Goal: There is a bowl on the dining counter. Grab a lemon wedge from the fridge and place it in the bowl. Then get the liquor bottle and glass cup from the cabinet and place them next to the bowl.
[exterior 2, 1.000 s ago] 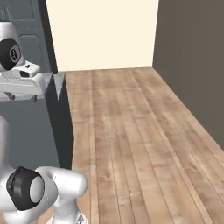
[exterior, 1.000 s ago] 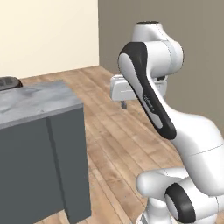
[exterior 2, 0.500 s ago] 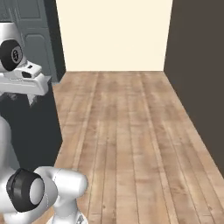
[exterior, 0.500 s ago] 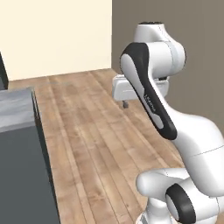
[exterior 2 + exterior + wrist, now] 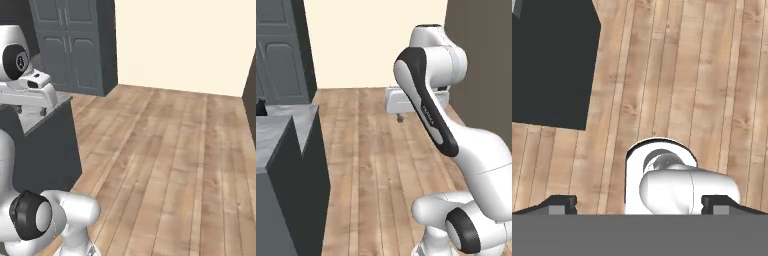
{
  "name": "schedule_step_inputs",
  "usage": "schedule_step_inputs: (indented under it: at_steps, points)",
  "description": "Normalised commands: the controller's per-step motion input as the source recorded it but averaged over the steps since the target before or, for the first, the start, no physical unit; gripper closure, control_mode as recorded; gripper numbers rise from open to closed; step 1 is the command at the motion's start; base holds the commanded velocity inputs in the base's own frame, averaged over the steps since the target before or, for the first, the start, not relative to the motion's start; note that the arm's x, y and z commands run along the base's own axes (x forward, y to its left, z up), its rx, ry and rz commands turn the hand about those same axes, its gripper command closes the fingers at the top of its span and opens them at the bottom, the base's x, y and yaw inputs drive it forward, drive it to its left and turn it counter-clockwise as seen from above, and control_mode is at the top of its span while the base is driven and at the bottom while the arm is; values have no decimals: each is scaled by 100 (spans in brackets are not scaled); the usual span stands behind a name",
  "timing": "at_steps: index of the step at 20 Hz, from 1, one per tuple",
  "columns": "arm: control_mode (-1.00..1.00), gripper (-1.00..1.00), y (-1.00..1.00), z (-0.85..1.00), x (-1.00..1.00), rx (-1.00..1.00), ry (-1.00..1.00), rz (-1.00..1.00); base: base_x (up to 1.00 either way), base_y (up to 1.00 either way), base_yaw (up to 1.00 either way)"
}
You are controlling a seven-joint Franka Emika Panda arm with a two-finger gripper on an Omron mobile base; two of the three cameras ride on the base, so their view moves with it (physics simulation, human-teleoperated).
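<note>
Your biggest sight is the wood floor (image 5: 165, 165), plank after plank running across the centre and right of the right base view, up to a cream wall (image 5: 185, 40) along the top. In the left base view that wall fills the top middle, with a brown wall (image 5: 481, 55) down the right edge.

Next in size, you have tall blue-grey panelled doors (image 5: 75, 45) in the upper left of the right base view; they show again in the upper left corner of the left base view.

The dining counter (image 5: 286, 135) sits at the left edge of the left base view: marble top, dark grey front dropping to the floor. A small dark thing rests on it at the far left edge, cut off by the frame, so you cannot tell what it is. In the right base view the counter's dark front stands at middle left, behind the arm.

Your arm (image 5: 431, 115) rises from lower right and folds over at top centre of the left base view.

Smallest now: the gripper (image 5: 639, 205), at the bottom of the hand view, looking straight down at floor. Its fingertips (image 5: 559, 204) sit far apart at the two bottom corners, spread wide, holding nothing.
</note>
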Motion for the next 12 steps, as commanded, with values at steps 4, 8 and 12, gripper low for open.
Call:
schedule_step_inputs:
  at_steps: [4,8,12]
  points:
    - [100,-100,0,0,0,0,0,0,99,-69,51]
    - [100,-100,0,0,0,0,0,0,94,-71,51]
    - [100,-100,0,0,0,0,0,0,86,-77,50]
